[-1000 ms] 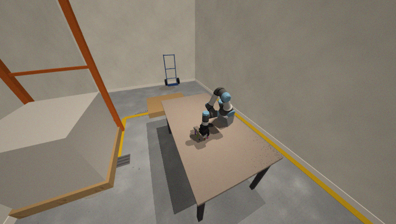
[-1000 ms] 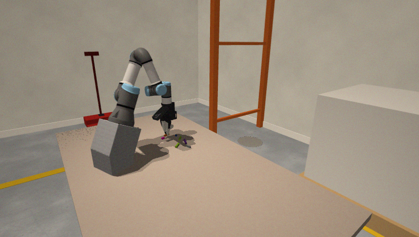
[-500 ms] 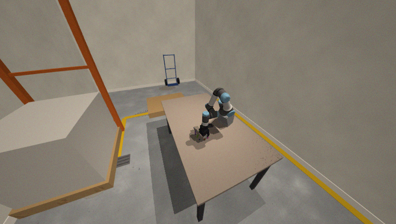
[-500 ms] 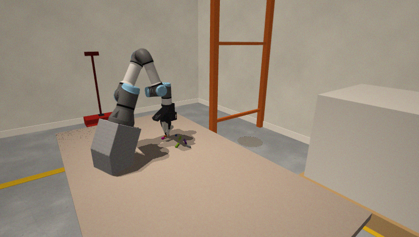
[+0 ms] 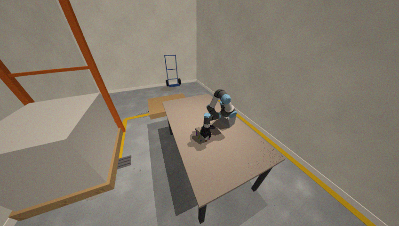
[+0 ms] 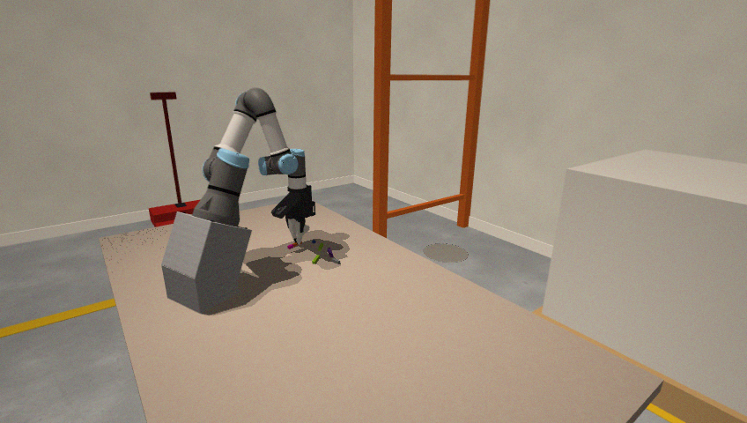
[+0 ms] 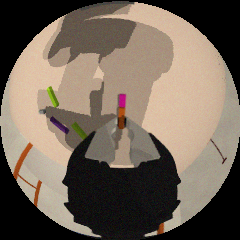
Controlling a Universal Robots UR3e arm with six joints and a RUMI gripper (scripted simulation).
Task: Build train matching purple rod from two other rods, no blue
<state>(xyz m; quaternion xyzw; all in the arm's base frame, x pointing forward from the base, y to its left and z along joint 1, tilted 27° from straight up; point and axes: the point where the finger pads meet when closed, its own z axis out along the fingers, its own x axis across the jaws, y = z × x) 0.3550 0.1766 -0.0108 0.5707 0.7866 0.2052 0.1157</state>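
In the wrist view my gripper (image 7: 121, 118) is shut on the orange rod (image 7: 121, 114), low over the table. The magenta rod (image 7: 122, 100) lies right beyond the orange rod's far end, in line with it, the ends touching or nearly so. To the left lie the purple rod (image 7: 59, 125), two lime rods (image 7: 53, 96) (image 7: 79, 130) and a small grey rod (image 7: 42, 111). In the exterior view the gripper (image 6: 295, 239) stands over the magenta rod (image 6: 292, 245), with a lime rod (image 6: 316, 258), the purple rod (image 6: 329, 252) and a small blue rod (image 6: 313, 241) to its right.
The robot's grey base block (image 6: 204, 262) stands on the table left of the rods. An orange rack frame (image 6: 425, 115) and a large pale box (image 6: 649, 230) stand beyond the table's right side.
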